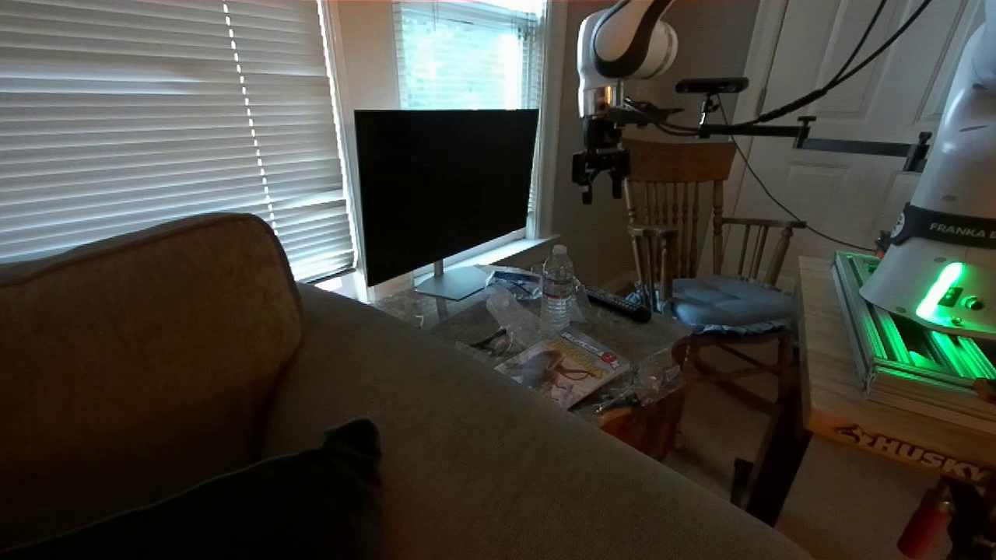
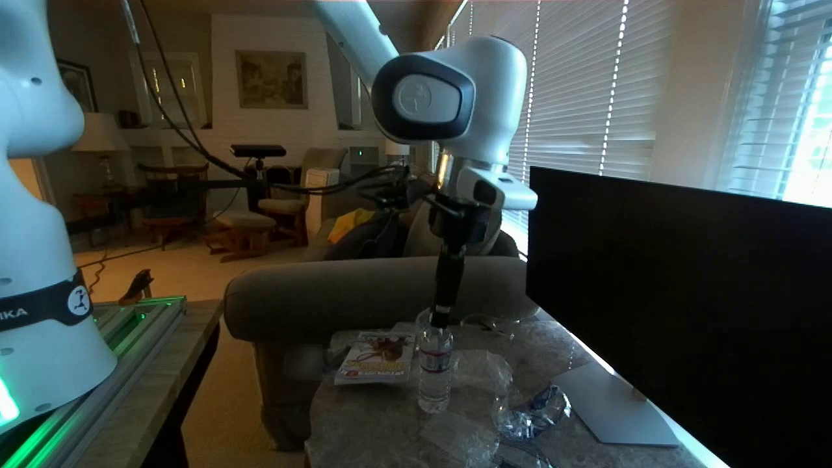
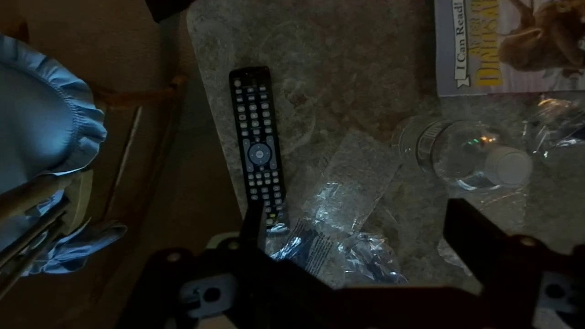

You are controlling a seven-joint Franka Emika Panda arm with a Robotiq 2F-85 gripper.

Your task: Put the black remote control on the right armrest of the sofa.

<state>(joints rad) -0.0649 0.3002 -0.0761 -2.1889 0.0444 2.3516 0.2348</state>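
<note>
Arm [image 2: 481, 97] bent, hand [image 1: 602, 193] downward, fingers [image 3: 473, 233] apart, seemingly wide.

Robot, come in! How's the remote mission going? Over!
Gripper open, empty. Remote lying on table, not yet on armrest. Plastic wrapper by one end, water bottle standing nearby: possible snags.

In an exterior view, right edge: "FRANKA" on a black band [image 1: 953, 227]; lower right, "HUSKY" on the wooden workbench [image 1: 832, 369]; in an exterior view, left edge: "KA" beside a round emblem [image 2: 79, 303], same band. In the wrist view, upper right: "I Can Read!" and yellow "DINOSA", cut short, on the book [image 3: 512, 50].
</note>
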